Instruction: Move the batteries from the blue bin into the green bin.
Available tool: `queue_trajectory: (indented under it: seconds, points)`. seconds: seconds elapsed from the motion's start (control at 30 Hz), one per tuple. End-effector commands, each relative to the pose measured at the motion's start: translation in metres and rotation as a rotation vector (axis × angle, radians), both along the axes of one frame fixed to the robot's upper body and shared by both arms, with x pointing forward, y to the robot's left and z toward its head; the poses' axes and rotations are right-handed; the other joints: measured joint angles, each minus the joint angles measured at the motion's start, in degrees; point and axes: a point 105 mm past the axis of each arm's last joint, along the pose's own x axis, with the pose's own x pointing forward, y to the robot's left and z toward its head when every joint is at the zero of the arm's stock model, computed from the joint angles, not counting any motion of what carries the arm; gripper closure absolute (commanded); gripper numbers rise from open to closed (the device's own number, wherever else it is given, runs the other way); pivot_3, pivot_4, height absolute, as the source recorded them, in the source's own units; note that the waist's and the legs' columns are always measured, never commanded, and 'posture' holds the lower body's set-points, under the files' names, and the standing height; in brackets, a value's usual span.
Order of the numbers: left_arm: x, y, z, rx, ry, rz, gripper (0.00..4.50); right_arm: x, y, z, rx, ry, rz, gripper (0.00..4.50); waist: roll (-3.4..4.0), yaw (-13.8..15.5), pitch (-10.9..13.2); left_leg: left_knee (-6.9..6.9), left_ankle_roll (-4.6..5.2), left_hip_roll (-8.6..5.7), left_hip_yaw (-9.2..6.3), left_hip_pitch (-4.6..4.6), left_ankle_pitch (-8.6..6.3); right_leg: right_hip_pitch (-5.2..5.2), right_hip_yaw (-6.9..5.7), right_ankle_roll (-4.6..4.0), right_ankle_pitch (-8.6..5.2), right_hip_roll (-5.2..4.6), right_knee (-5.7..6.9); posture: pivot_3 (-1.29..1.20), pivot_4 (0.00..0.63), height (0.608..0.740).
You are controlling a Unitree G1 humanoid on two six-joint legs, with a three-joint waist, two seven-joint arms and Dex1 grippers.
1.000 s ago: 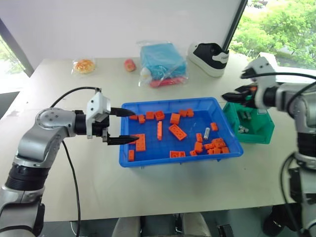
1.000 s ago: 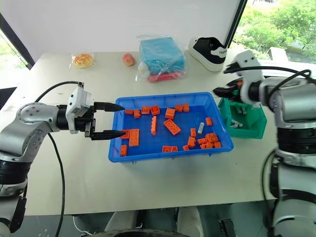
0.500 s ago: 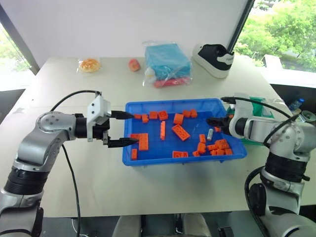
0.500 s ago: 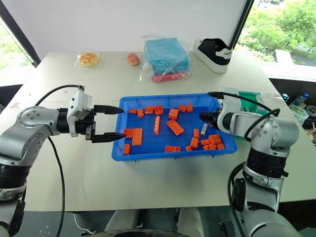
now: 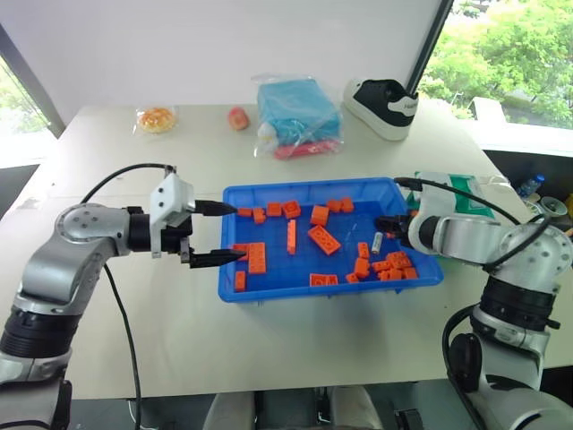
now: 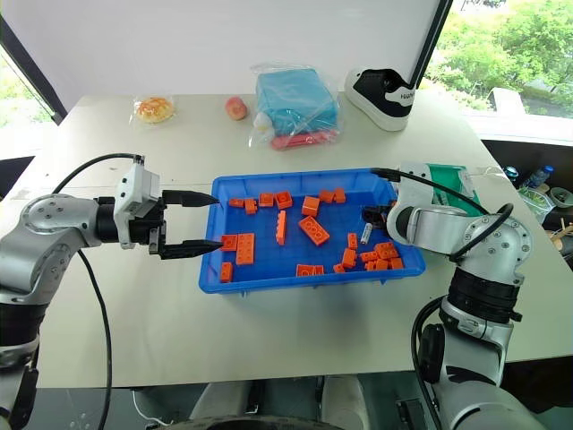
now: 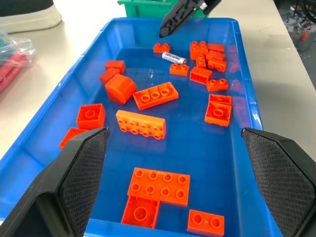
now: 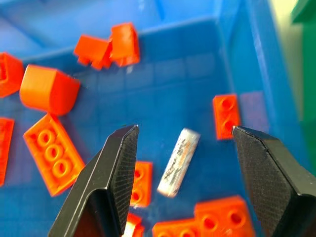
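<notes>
One battery (image 8: pixel 178 161) lies among orange bricks (image 5: pixel 322 239) at three o'clock in the blue bin (image 5: pixel 269 291). Right claw (image 8: pixel 182 163) hangs spread above it; left claw (image 5: pixel 224 233) gapes at nine o'clock. It looks light, rigid, slick and prone to rolling: pinch its middle across the width.

Inside the blue bin (image 8: pixel 232 59), a single silvery battery (image 8: pixel 178 162) lies between the two spread black fingers (image 8: pixel 111 182) of the right hand (image 8: pixel 185 180), touching neither. Orange bricks (image 8: pixel 52 158) ring it: one between one and two o'clock, others at seven, nine and eleven. A green bin's (image 8: pixel 305 15) edge shows beyond the blue wall.
</notes>
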Motion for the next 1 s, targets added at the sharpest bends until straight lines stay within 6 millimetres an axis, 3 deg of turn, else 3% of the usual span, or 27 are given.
queue_trajectory:
  seconds: [0.03, 0.67, 0.73, 0.8, 0.9, 1.0]
  points:
    - [0.000, -0.004, 0.013, -0.013, -0.058, -0.017, 0.00, -0.006, 0.003, -0.003, -0.008, 0.029, 0.033, 1.43, -0.01, 0.01, -0.01, -0.01, 0.00, 0.00, -0.01, 0.00, 0.00, 0.00, 0.00, 0.00, 0.00, 0.01, 0.00, 0.00, 0.150, 0.725]
    - [0.000, -0.004, 0.014, -0.018, -0.070, -0.019, 0.00, 0.004, 0.014, -0.032, -0.029, 0.177, 0.021, 1.43, -0.03, 0.01, -0.02, 0.00, 0.02, 0.05, 0.00, -0.06, 0.00, -0.03, 0.02, -0.05, -0.12, 0.07, -0.08, 0.00, 0.150, 0.725]
    - [0.000, -0.004, 0.014, -0.018, -0.071, -0.020, 0.00, 0.005, 0.015, -0.035, -0.034, 0.181, 0.023, 1.96, -0.08, -0.03, -0.05, -0.01, 0.02, 0.06, 0.00, -0.06, -0.01, -0.03, 0.02, -0.02, -0.14, 0.08, -0.08, 0.00, 0.150, 0.725]
    - [0.000, -0.004, 0.014, -0.019, -0.073, -0.020, 0.00, 0.005, 0.016, -0.035, -0.033, 0.181, 0.029, 2.76, -0.09, -0.04, -0.06, -0.01, 0.02, 0.08, 0.00, -0.05, -0.01, -0.03, 0.03, -0.02, -0.14, 0.10, -0.08, 0.00, 0.150, 0.725]
    - [0.000, -0.005, 0.014, -0.020, -0.074, -0.022, 0.00, 0.007, 0.027, -0.026, -0.012, 0.143, 0.093, 4.26, -0.09, 0.05, -0.07, 0.00, 0.02, 0.08, -0.01, -0.04, -0.01, -0.02, 0.02, -0.03, -0.16, 0.10, -0.08, 0.00, 0.150, 0.725]
    - [0.000, -0.005, 0.013, -0.021, -0.073, -0.026, 0.00, 0.007, 0.042, -0.002, -0.021, 0.043, 0.215, 4.39, -0.05, 0.03, -0.04, 0.00, 0.02, 0.08, -0.01, -0.06, -0.01, -0.04, 0.02, -0.02, -0.17, 0.10, -0.10, 0.00, 0.150, 0.725]
